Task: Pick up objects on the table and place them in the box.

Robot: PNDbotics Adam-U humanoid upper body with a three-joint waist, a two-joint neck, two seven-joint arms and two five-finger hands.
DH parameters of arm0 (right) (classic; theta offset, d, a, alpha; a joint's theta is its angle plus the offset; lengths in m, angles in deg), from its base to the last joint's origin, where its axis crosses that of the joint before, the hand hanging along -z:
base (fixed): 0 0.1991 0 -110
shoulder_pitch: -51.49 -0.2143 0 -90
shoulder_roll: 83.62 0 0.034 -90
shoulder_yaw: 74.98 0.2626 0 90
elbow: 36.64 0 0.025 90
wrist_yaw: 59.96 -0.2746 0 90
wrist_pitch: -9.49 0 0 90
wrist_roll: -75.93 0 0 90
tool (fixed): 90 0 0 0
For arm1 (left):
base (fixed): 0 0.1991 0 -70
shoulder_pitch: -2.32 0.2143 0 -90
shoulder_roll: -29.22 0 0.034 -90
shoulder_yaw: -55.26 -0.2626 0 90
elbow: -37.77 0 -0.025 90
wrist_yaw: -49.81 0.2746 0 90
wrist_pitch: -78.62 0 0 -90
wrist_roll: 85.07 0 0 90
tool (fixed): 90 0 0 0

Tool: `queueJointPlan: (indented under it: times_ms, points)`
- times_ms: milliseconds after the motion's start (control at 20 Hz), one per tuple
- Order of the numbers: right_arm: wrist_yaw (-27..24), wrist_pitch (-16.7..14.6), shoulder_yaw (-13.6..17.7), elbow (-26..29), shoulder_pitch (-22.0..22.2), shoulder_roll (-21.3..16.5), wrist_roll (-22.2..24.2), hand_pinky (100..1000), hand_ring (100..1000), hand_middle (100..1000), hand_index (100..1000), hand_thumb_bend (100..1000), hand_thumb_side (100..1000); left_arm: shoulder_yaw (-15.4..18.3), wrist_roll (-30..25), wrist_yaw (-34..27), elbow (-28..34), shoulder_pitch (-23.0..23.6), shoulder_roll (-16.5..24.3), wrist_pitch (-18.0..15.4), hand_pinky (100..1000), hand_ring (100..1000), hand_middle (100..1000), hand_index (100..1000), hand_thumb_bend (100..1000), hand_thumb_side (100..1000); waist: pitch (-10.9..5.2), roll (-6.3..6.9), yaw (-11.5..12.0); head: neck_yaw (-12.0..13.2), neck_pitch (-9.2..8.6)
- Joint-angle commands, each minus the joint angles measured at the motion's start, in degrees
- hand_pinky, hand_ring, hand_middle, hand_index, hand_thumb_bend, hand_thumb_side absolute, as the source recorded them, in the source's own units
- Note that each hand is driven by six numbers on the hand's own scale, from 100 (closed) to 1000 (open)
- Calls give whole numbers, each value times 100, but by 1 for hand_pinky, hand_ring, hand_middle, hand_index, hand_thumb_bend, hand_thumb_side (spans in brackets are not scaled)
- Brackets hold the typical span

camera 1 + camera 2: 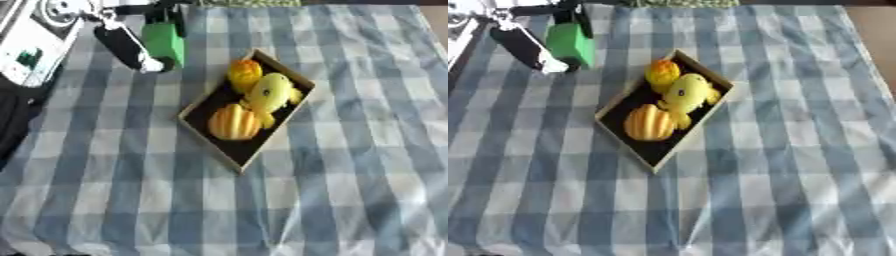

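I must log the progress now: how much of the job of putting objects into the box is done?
Done: the yellow duck toy, the orange ribbed pumpkin-shaped object and a small orange-yellow object lie in the shallow dark box. In hand: the left hand holds a green block beyond the box. Left: placing that block inside.

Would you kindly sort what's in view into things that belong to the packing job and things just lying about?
Job:
box
three yellow-orange items in the box: round orange one, yellow duck-like toy, ribbed orange one
green block, held by left hand

Lying about:
checked cloth
white device
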Motion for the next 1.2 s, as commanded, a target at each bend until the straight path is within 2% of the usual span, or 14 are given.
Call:
queueJointPlan:
  times_ms: [50,250,500,650,750,800,1100,1200]
  points:
    - [-59,1,59,94,-82,-75,7,890,954,749,844,100,588,-63,-120,-148,88,-187,-227,-30,614,558,426,684,153,100,-140,46,-15,28,24]
    - [-77,22,53,94,-105,-37,32,889,955,749,844,100,588,-182,-218,-347,45,-192,-518,-65,622,575,443,697,142,100,-136,36,-35,37,24]
    - [-102,23,54,94,-126,2,36,888,955,744,843,100,590,-400,-339,-378,-103,-121,-766,-123,631,591,463,713,196,100,-124,24,-72,52,24]
    - [-119,18,63,94,-120,17,24,888,955,742,842,100,593,-476,-322,-89,-272,-5,-824,-194,636,596,469,716,239,100,-121,35,-87,48,24]
    - [-131,19,69,94,-114,30,12,887,955,740,842,100,590,-516,-275,158,-418,76,-839,-284,642,601,474,718,304,100,-120,45,-91,39,24]
    - [-136,19,71,94,-110,34,7,887,956,740,841,100,595,-529,-249,261,-487,108,-849,-338,645,605,478,720,280,100,-119,49,-93,37,24]
    - [-149,36,84,94,-75,67,-10,886,956,739,841,100,596,-598,-55,779,-928,273,-946,-660,668,642,517,753,327,100,-114,52,-115,40,24]
    - [-150,40,88,94,-62,75,-13,886,956,739,841,100,597,-591,3,853,-1011,301,-977,-752,721,719,594,811,343,102,-113,53,-119,41,24]
